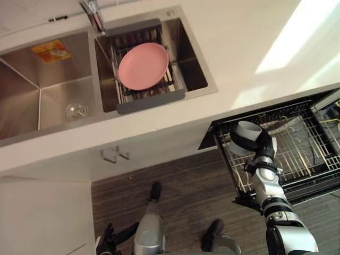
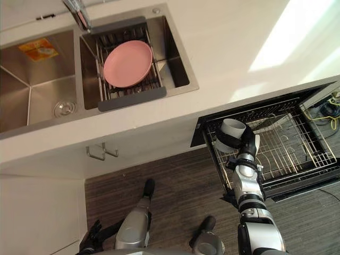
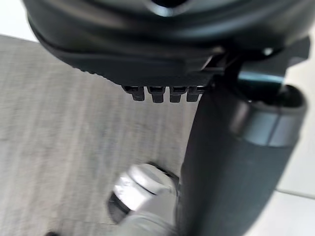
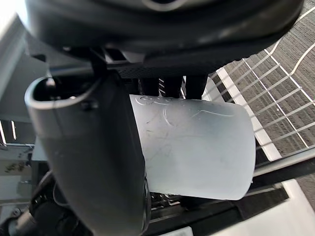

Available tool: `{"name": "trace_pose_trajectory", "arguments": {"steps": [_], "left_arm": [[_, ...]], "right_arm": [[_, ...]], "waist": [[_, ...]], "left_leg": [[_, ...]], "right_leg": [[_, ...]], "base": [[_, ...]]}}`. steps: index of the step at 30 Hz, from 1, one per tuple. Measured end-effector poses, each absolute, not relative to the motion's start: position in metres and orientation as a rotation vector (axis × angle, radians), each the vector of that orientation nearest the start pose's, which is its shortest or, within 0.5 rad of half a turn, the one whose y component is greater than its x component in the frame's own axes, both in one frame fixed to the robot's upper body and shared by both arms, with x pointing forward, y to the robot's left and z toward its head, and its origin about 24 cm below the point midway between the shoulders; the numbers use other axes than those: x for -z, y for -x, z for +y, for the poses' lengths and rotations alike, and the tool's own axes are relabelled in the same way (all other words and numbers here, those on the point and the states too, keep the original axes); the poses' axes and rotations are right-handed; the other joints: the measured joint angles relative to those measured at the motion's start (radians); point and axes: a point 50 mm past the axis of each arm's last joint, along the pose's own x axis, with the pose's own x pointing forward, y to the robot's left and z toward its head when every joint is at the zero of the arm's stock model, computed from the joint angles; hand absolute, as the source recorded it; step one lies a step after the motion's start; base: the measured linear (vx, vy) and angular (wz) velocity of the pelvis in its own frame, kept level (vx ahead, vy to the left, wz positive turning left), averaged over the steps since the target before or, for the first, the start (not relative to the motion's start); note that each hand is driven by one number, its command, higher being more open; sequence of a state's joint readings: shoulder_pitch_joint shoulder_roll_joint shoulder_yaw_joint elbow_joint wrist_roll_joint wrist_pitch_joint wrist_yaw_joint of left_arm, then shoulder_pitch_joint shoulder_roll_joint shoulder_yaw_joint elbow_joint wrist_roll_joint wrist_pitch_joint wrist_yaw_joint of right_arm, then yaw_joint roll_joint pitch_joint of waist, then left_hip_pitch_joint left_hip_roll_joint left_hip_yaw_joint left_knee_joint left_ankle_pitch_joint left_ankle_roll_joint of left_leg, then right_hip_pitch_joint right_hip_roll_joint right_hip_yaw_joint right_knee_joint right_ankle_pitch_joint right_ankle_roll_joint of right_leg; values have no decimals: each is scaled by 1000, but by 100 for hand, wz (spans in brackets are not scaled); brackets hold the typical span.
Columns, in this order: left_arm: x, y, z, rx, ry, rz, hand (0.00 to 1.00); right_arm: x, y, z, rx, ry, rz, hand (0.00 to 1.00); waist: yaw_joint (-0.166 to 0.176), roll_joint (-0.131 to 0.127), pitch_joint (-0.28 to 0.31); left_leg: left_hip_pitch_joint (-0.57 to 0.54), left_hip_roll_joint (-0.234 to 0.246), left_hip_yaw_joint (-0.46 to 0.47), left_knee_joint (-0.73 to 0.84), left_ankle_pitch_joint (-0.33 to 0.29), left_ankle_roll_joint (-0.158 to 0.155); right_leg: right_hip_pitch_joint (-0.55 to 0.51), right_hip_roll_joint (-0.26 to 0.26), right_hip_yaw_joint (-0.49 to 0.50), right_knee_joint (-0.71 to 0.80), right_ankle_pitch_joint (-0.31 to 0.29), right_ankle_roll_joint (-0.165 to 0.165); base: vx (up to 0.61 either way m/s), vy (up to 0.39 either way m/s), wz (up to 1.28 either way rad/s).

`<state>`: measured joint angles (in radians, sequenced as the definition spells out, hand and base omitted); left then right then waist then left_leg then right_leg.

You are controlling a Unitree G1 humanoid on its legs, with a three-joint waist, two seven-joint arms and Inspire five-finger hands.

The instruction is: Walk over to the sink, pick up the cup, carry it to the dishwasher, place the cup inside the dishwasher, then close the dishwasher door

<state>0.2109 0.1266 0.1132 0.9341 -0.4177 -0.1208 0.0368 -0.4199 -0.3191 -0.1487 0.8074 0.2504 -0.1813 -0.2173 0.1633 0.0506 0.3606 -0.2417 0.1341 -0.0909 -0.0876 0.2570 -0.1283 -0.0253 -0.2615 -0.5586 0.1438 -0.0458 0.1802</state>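
Observation:
A pale grey cup [image 1: 247, 131] is held in my right hand [image 1: 264, 151], whose fingers and thumb curl round its side. In the right wrist view the cup [image 4: 197, 147] shows past the thumb, with wire grid behind it. Hand and cup hang over the far left corner of the open dishwasher's wire rack [image 1: 303, 143], which is pulled out from under the counter. I cannot tell whether the cup touches the rack. My left hand [image 1: 106, 241] hangs low by the floor with relaxed fingers and nothing in it.
A double steel sink [image 1: 32, 85] lies in the white counter [image 1: 239, 48]. Its right basin holds a drain rack with a pink plate [image 1: 143, 66], and a faucet [image 1: 93, 13] stands behind. Cabinet handles [image 1: 114, 155] stick out below over dark wood floor [image 1: 186, 186].

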Motion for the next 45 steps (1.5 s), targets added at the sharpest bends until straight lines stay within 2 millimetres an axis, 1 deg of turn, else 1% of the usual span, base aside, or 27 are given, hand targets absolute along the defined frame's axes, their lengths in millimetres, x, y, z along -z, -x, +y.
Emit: {"name": "trace_pose_trajectory", "arguments": {"steps": [1,5,6,9,13,15,19,22,26,29,30,34,36,38,40,43,45], "left_arm": [[152,-73,226,-497,276,956,100],[151,-80,225,-490,302,936,100],[151,-83,225,-486,305,929,100],[149,-89,224,-468,312,914,100],[148,-94,224,-462,330,898,100],[148,-98,224,-454,333,891,100],[147,-101,224,-449,332,883,100],[146,-102,225,-447,329,880,100],[146,-102,226,-439,322,880,100],[146,-103,226,-438,321,878,100],[146,-103,226,-438,321,878,100],[145,-105,226,-435,319,876,100],[145,-108,226,-431,311,873,100],[144,-111,225,-430,311,868,100],[144,-112,225,-431,310,866,100],[143,-115,225,-431,310,860,100],[144,-114,224,-430,313,868,100]], "right_arm": [[-20,-311,-269,459,18,147,0],[-29,-316,-273,471,37,123,0],[-36,-319,-276,478,48,106,0],[-48,-324,-284,491,115,76,0],[-58,-326,-291,527,160,66,0],[-62,-327,-298,544,183,81,0],[-62,-332,-297,545,188,123,0],[-59,-332,-298,550,190,161,0],[-57,-331,-301,545,194,192,0],[-58,-331,-302,502,191,194,0],[-58,-332,-302,486,191,196,100],[-55,-330,-303,452,187,212,100],[-49,-328,-303,451,186,238,100],[-36,-325,-298,458,164,282,100],[-31,-323,-295,485,151,287,100],[-32,-323,-294,527,151,273,100],[-35,-321,-292,558,145,238,100]], "waist": [[12,-6,5],[30,-23,30],[34,-25,34],[37,-28,39],[34,-41,53],[34,-41,53],[29,-43,54],[24,-51,59],[18,-53,60],[15,-53,60],[14,-53,60],[11,-53,60],[13,-53,60],[14,-53,60],[12,-53,60],[9,-53,60],[7,-53,60]], "left_leg": [[-14,-4,-1,0,2,2],[-37,-18,-10,0,6,6],[-51,-21,-10,0,7,9],[-74,-30,-5,-4,9,19],[-83,-41,17,-4,13,31],[-91,-47,17,-4,16,35],[-95,-52,24,-3,16,44],[-95,-50,71,0,20,53],[-95,-53,72,0,21,55],[-95,-53,74,0,21,55],[-95,-54,75,0,21,54],[-94,-54,76,0,21,54],[-94,-54,75,0,22,54],[-94,-55,74,0,22,53],[-94,-56,75,0,23,52],[-89,-55,75,0,29,43],[-66,-55,77,0,29,42]], "right_leg": [[-26,-12,2,33,-15,0],[-77,-47,7,126,-62,0],[-99,-58,7,154,-76,-1],[-134,-82,6,206,-100,0],[-153,-108,7,244,-118,1],[-165,-118,10,257,-123,1],[-170,-126,12,263,-126,4],[-170,-134,11,272,-130,6],[-170,-141,15,273,-131,6],[-172,-139,21,273,-131,6],[-174,-138,24,273,-131,6],[-176,-138,28,276,-134,7],[-177,-138,28,277,-136,8],[-177,-139,28,278,-137,9],[-177,-139,29,278,-137,9],[-172,-139,29,277,-137,9],[-147,-138,31,270,-137,9]], "base": [[-35,12,8],[-43,-21,13],[-66,-33,10],[-73,-29,12],[-44,-15,8],[-48,-15,8],[-46,-22,4],[-41,-22,7],[-38,-28,3],[-59,-33,-2],[-57,-30,-5],[-53,-34,-1],[-47,-34,1],[-51,-46,1],[-38,-42,0],[-36,-37,0],[-38,-44,-1]]}}
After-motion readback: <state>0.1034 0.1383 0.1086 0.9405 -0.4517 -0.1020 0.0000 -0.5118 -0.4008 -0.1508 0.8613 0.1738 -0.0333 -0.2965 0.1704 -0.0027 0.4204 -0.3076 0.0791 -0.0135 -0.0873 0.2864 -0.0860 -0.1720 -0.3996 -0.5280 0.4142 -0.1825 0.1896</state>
